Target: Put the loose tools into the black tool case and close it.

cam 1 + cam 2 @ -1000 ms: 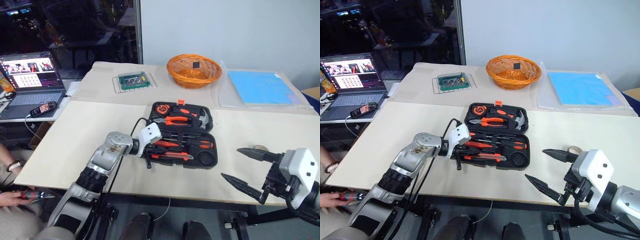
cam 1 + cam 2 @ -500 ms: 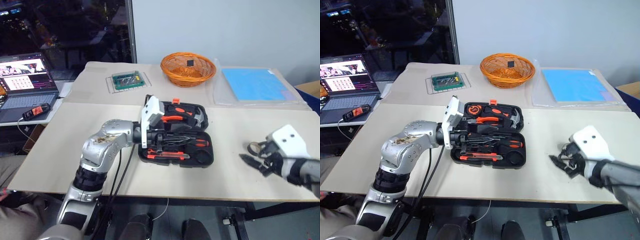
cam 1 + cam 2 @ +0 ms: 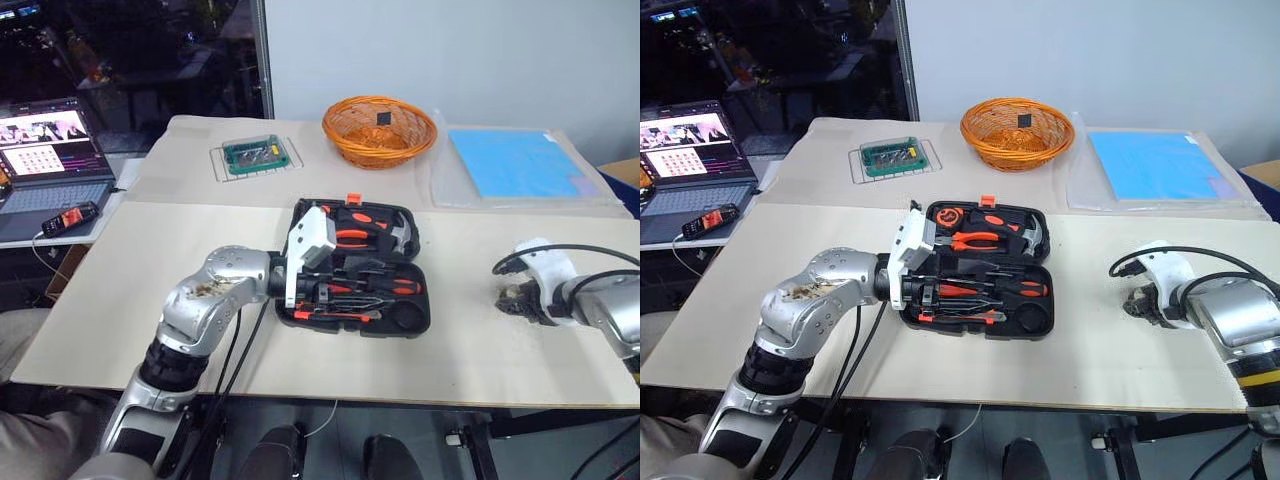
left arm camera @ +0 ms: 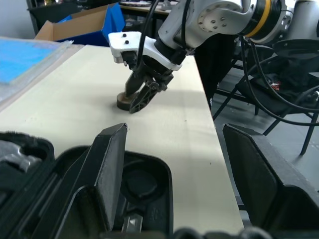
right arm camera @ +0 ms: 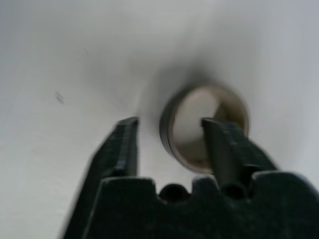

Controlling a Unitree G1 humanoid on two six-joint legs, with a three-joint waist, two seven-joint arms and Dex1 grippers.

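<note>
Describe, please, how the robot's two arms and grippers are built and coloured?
Both arms are silver-grey metal with black joints and loose black cables. The left gripper and right gripper each carry two black, tapered fingers on white wrist housings.

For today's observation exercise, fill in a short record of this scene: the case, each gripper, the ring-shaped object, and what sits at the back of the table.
Case: black tool case open on the table, orange-and-black tools in its slots
Left gripper: open, over the case
Right gripper: partly closed, one finger inside a roll of tape, the other outside its wall
Back of table: orange basket, blue sheet, clear box
</note>
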